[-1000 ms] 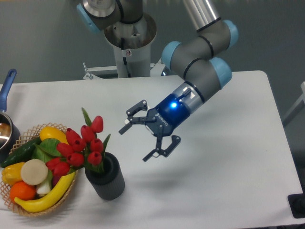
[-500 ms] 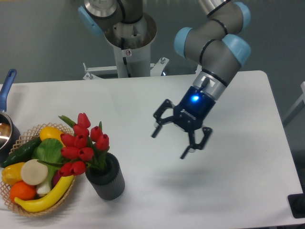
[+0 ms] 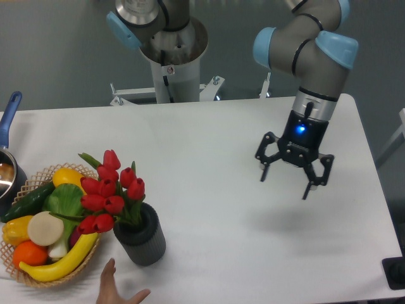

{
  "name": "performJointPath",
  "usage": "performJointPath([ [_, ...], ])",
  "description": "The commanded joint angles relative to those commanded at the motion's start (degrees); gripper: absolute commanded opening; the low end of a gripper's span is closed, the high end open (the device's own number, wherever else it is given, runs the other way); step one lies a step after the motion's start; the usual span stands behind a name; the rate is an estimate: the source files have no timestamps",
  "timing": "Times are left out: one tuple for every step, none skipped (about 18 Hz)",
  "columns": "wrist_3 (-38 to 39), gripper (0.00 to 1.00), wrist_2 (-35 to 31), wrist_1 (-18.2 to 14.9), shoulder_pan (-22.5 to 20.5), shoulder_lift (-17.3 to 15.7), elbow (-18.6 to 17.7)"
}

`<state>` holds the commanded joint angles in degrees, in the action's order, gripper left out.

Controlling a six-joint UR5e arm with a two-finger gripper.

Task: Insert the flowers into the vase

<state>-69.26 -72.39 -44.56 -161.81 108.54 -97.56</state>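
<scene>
A white counter (image 3: pixel 209 145) with rounded corners fills most of the view, set against a plain grey wall. The arm reaches in from the top edge of the view. The pincer (image 3: pixel 286 183) hangs above the right half of the counter with its fingers spread wide and nothing between them, a blue light glowing on its wrist and a soft shadow on the surface below it.

Well apart from it, near the front left, the vase (image 3: pixel 140 235) stands upright on the counter. The flowers (image 3: pixel 109 193) sit in it, their red buds leaning left over a wicker basket (image 3: pixel 44 278) of produce just beside the vase. A blue-handled pot (image 3: pixel 7 158) sits at the left edge. A person's hand (image 3: pixel 115 292) shows at the bottom edge, just in front of the vase.
</scene>
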Motion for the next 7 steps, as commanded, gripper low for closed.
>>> performJointPath([
  [0.0, 1.00, -2.0, -0.1, 0.0, 0.4, 0.5],
  [-0.3, 1.00, -3.0, -0.2, -0.1, 0.9, 0.9],
  [-0.4, 1.00, -3.5, -0.2, -0.1, 1.5, 1.4],
  [-0.6, 1.00, -4.0, -0.3, -0.3, 1.7, 1.8],
  [-0.6, 1.00, -5.1, -0.9, -0.4, 1.6, 2.3],
  [-0.7, 1.00, -7.0, -2.4, -0.4, 1.4, 2.9],
  [-0.7, 1.00, -9.4, -4.5, -0.3, 1.1, 3.2],
])
